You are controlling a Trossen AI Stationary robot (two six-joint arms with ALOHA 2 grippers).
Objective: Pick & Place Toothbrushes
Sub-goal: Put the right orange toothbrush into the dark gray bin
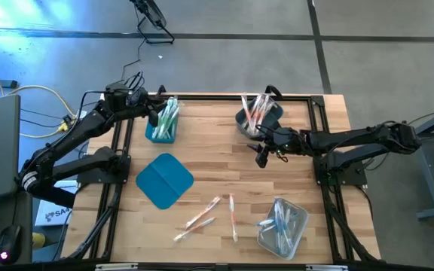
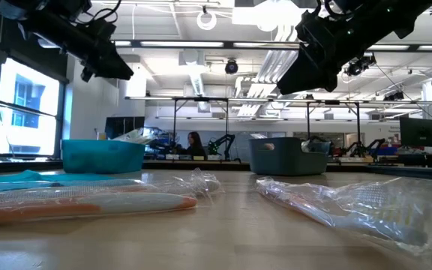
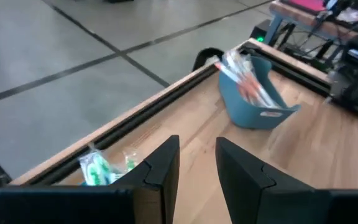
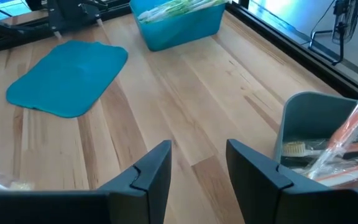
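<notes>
Green toothbrushes [image 1: 167, 114] stand in a teal bin [image 1: 161, 132] at the far left. Pink-orange ones [image 1: 256, 110] lean in a grey bin [image 1: 241, 120] at the far middle, and blue ones [image 1: 280, 221] lie in a clear bin [image 1: 295, 227] near the right. Several wrapped pink-orange toothbrushes [image 1: 202, 214] lie loose on the wood near the front. My left gripper [image 1: 151, 113] hangs open above the teal bin's far end, nothing between its fingers [image 3: 163, 165]. My right gripper [image 1: 262, 156] hovers open just nearer than the grey bin [image 4: 319, 127], with nothing in it.
A flat teal lid [image 1: 164, 179] lies left of centre, on the table. Bare wood shows between the lid, the grey bin and the loose toothbrushes. A black frame rail [image 1: 224, 96] runs along the table's far edge and down its sides.
</notes>
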